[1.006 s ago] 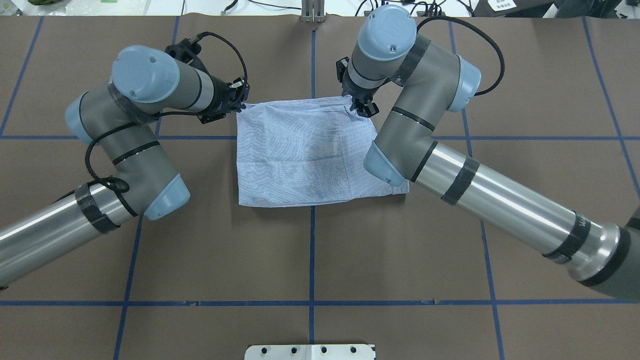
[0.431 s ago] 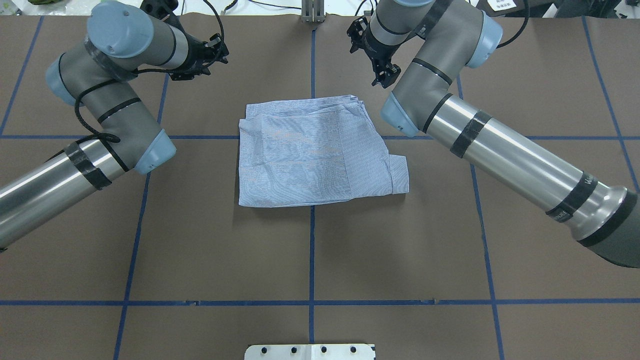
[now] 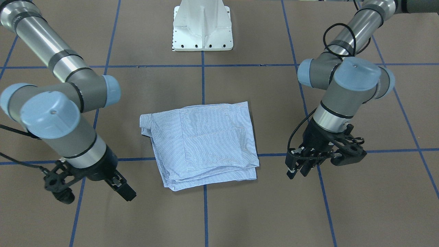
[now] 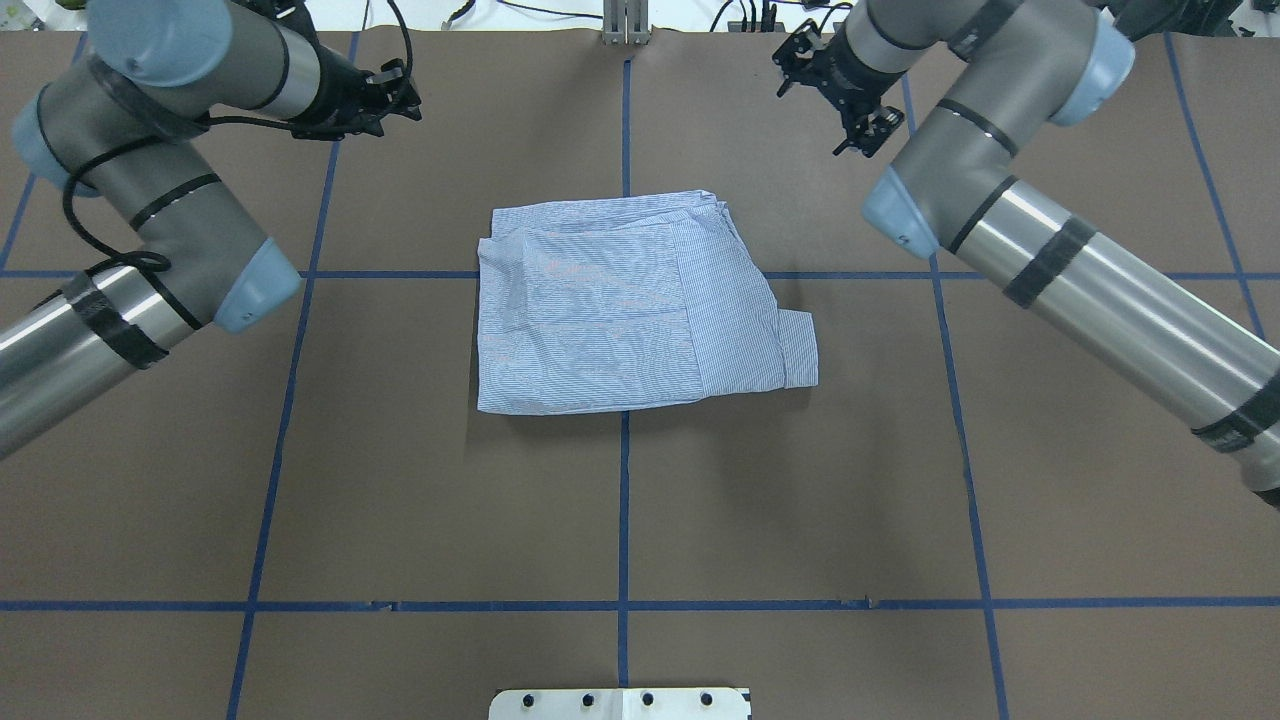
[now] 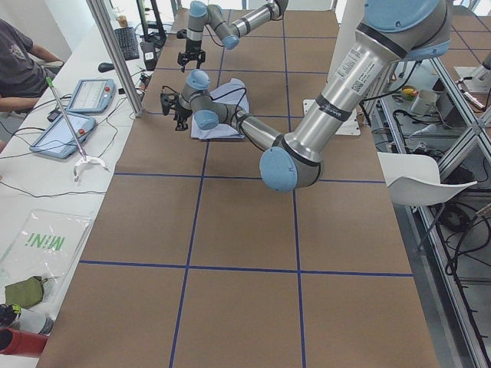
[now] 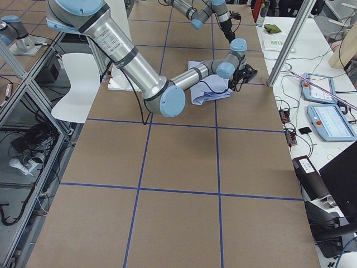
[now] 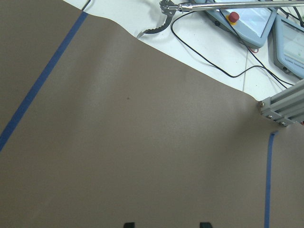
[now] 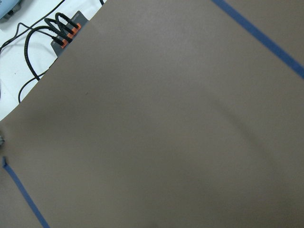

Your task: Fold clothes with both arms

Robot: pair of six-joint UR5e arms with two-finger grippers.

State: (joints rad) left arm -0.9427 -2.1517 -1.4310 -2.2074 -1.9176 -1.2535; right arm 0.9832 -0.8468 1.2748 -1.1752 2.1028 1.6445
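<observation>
The light blue striped shirt [image 4: 630, 305] lies folded in a rough square at the middle of the brown table, with a cuff sticking out at its right side. It also shows in the front-facing view [image 3: 205, 144]. My left gripper [image 4: 400, 92] is open and empty, off the shirt's far left corner; it is on the right in the front-facing view [image 3: 297, 171]. Its fingertips [image 7: 128, 224] show wide apart over bare table. My right gripper [image 4: 862, 135] is open and empty, off the shirt's far right corner [image 3: 125, 192].
The white pedestal base [image 3: 202, 31] stands at the robot's side of the table. Blue tape lines [image 4: 623, 500] grid the brown table. An aluminium post [image 7: 280, 111], cables and teach pendants [image 7: 247, 19] lie past the far edge.
Both grippers have let go of the shirt's far corners and moved up and outward toward the far edge. The shirt has settled flat and lies still.
</observation>
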